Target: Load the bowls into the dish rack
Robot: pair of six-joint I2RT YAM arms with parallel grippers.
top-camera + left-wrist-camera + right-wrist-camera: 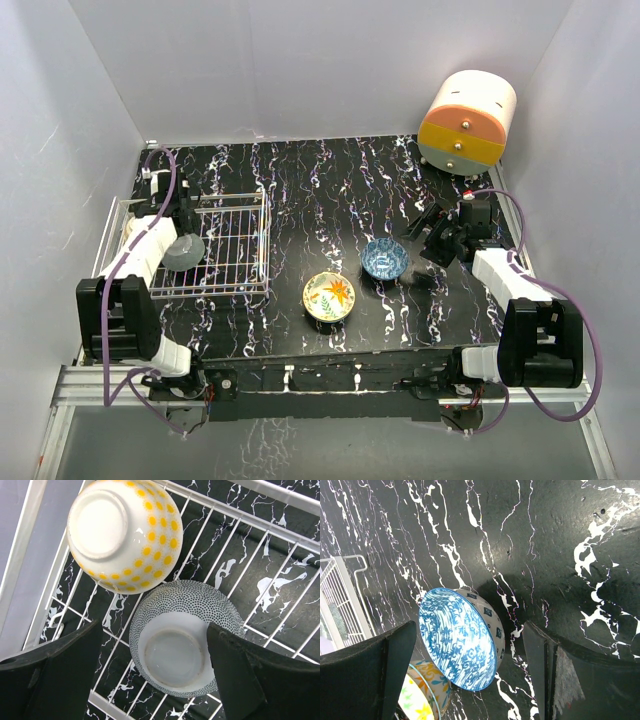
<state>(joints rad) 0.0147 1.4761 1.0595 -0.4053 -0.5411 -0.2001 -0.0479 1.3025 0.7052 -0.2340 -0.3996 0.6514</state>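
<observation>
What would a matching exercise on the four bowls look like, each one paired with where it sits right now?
Things:
1. grey dotted bowl
2. yellow-dotted bowl
3. blue-white bowl
4. flowered bowl

Places:
A. upright on the table, nearest its front edge
B. upside down by the dish rack's outer side
C. upside down in the rack, below the left pincer
D. upright on the table, in front of the right pincer

Pairs: 1-C, 2-B, 3-D, 4-A

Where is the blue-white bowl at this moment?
In the top view, the blue-white bowl sits on the table right of centre, outside the dish rack, between the flowered bowl and the right gripper.
</observation>
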